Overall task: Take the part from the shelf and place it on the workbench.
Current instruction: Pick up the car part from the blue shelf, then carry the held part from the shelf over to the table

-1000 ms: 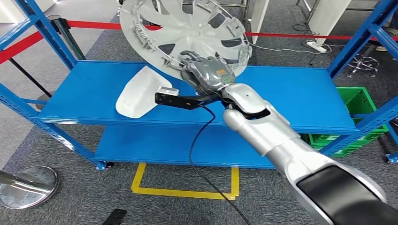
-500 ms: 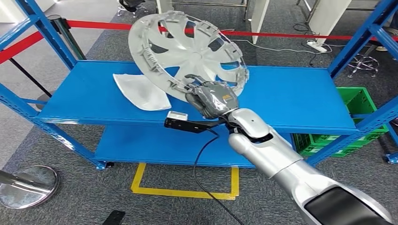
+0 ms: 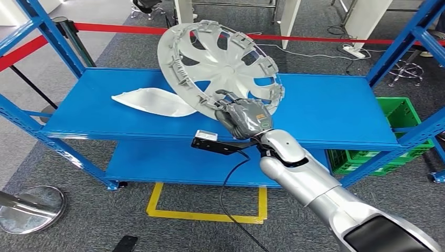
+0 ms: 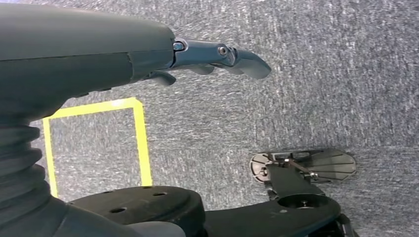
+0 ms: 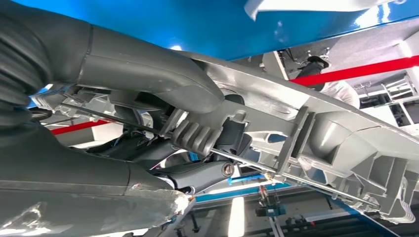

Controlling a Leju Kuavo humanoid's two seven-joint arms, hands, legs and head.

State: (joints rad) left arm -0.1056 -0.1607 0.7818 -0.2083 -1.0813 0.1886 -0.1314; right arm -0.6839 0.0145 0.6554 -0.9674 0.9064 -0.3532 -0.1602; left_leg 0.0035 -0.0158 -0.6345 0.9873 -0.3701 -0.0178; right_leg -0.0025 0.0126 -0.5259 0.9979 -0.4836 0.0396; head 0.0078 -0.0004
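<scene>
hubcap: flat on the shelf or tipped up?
Tipped up. The hubcap stands steeply on edge above the blue shelf, ribbed back toward the camera, and the right hand grips its lower rim.

White part (image 3: 152, 101) partly hidden behind wheel cover (image 3: 220, 58), perhaps touching.

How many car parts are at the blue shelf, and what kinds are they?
Wheel cover, held up by the right hand: 1
White curved part lying on the blue shelf: 1
Total: 2
</scene>
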